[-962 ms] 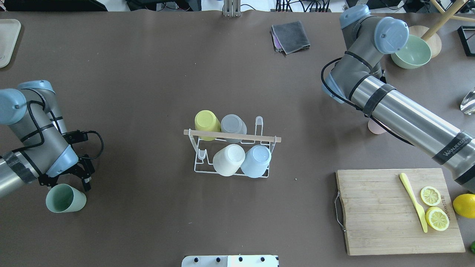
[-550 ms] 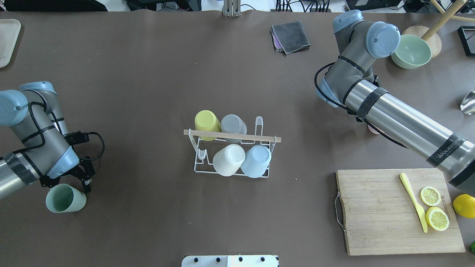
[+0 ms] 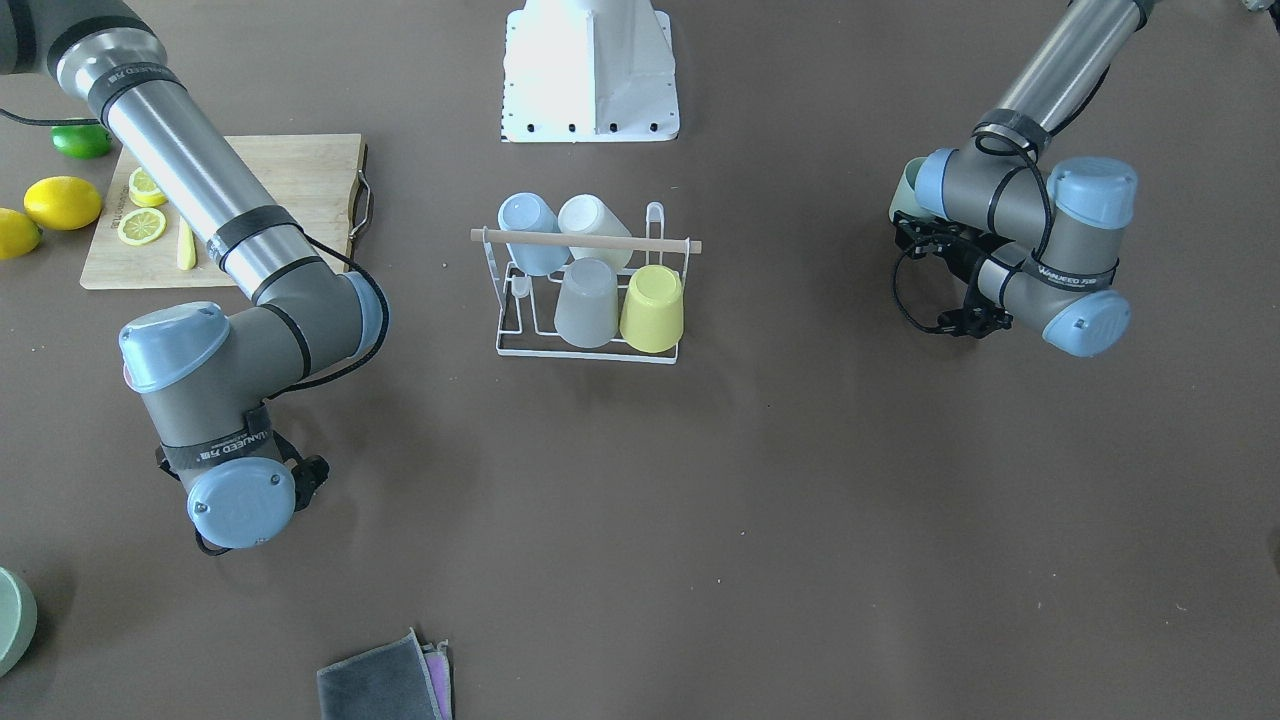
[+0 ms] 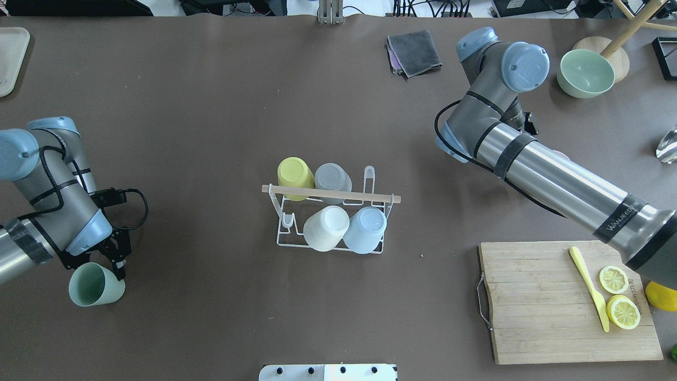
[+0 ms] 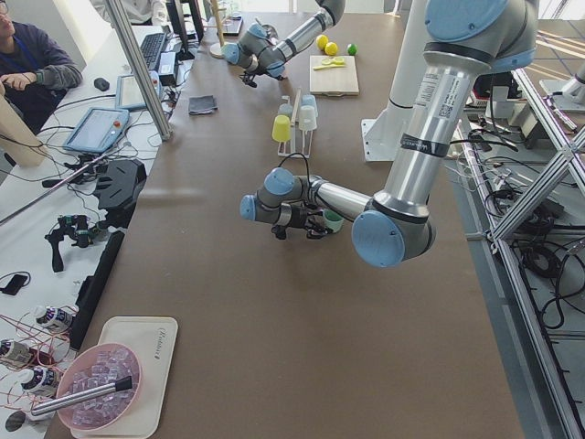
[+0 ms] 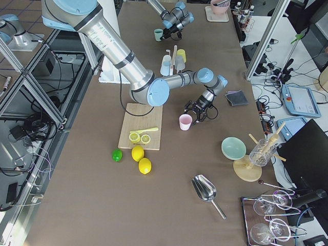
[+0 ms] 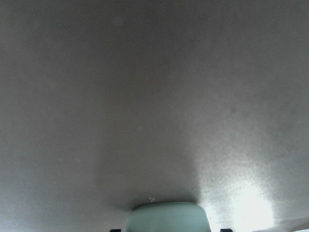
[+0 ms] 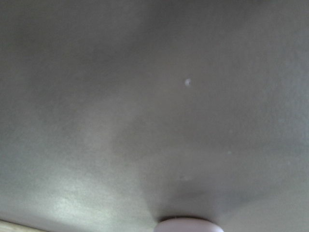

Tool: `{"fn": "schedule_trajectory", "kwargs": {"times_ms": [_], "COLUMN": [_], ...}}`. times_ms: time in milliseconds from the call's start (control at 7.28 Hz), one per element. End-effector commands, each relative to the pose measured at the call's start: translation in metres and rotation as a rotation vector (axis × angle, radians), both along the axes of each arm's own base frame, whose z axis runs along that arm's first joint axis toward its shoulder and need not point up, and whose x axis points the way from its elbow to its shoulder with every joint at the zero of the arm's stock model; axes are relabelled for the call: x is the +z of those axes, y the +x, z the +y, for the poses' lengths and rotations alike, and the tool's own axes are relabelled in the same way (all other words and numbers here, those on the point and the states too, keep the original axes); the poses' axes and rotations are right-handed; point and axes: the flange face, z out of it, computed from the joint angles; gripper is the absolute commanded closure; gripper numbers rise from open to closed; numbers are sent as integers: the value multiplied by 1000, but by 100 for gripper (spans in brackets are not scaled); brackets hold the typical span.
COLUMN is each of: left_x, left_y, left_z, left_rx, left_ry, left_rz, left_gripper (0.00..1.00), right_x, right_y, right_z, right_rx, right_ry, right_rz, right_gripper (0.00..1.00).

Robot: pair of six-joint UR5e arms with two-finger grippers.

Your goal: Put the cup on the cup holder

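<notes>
The left gripper (image 4: 100,264) stood over the brown table (image 4: 211,106) with its fingers spread to either side of the green cup (image 4: 97,286). In its wrist view the cup's rim sat at the bottom edge, and a narrow gap showed between it and each fingertip. The cup stood upright, in front of the gripper's palm.

The cup holder (image 4: 330,194) was well apart from this gripper, out toward the right arm and roughly midway between the two grippers. Four cups hung on its prongs: yellow (image 4: 295,177) and grey (image 4: 332,179) on the far row, white (image 4: 325,227) and pale blue (image 4: 365,228) on the near row. One prong in each row was bare.

The right gripper (image 6: 200,110) hung low just beside the pink cup (image 6: 185,122), which stood upright at its fingertips. The arm hid the fingers from above, so I could not tell whether they were apart or together. A wooden cutting board (image 4: 568,301) with lemon slices lay nearer the robot than this gripper.
</notes>
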Motion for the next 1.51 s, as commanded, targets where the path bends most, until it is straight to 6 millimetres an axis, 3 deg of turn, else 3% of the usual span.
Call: {"fn": "schedule_trajectory", "kwargs": {"times_ms": [0,275,550,962,1374], "left_x": [-1,-4,-9,-17,-33], "left_y": [0,0,-6,-45,-107], "left_z": [0,-1,-9,-39,-79], "left_rx": [-3,-6,-23,-104,-230], "left_ry": [-1,-2,-18,-3,26], "left_rz": [2,2,-14,-5,12], "left_gripper": [53,55,55,55,53], "right_x": [-7,8,8,7,19], "right_y": [0,0,-5,-10,-7], "right_z": [-2,0,0,7,9], "right_rx": [-41,-75,-81,-135,-191], "right_ry": [14,-8,-27,-21,-27], "right_rz": [33,41,58,112,119], "right_gripper": [7,7,7,7,7]}}
